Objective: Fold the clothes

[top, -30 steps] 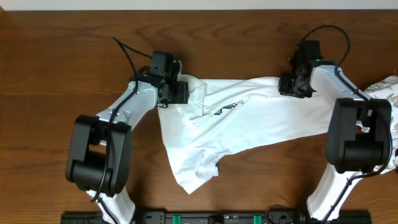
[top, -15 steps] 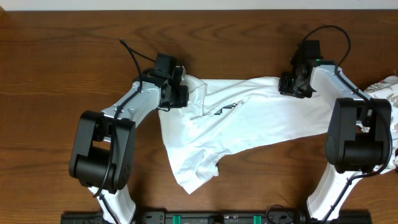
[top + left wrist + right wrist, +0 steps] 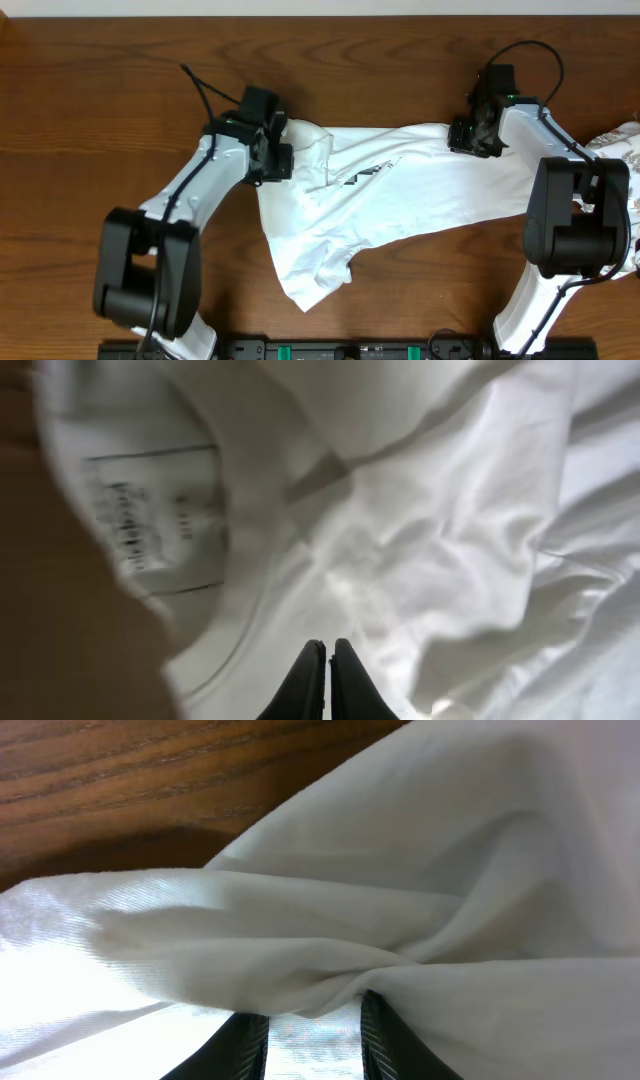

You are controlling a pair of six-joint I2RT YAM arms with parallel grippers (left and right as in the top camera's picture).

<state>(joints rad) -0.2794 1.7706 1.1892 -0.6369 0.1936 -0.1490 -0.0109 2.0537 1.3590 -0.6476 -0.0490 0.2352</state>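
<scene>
1. Table [image 3: 100, 80] of dark brown wood grain carries everything in the overhead view.
2. White fabric T-shirt [image 3: 420, 190] lies spread across the middle and right of the table. It is rumpled, its collar end is towards the left, and a creased flap hangs down towards the near edge. A small dark print [image 3: 362, 172] sits on its upper middle part.
3. Left black-and-white robot arm [image 3: 200, 190] reaches from the near left corner to the shirt's collar edge. The right black-and-white robot arm [image 3: 560, 150] reaches from the near right corner to the shirt's far edge on the right.
4. Pale patterned cloth [image 3: 622, 145] shows at the table's right edge, partly behind the right arm and just beside the shirt's right end.
5. Printed grey label [image 3: 150, 520] sits inside the collar, blurred and unreadable in the left wrist view.
6. Left jaws are clenched, their dark tips pressed together above the white fabric below the collar. I cannot tell whether any cloth is caught between them.
7. Right jaws are part open at the T-shirt: a bunched fold lies just beyond the two dark fingers, with creases running out from that spot.
</scene>
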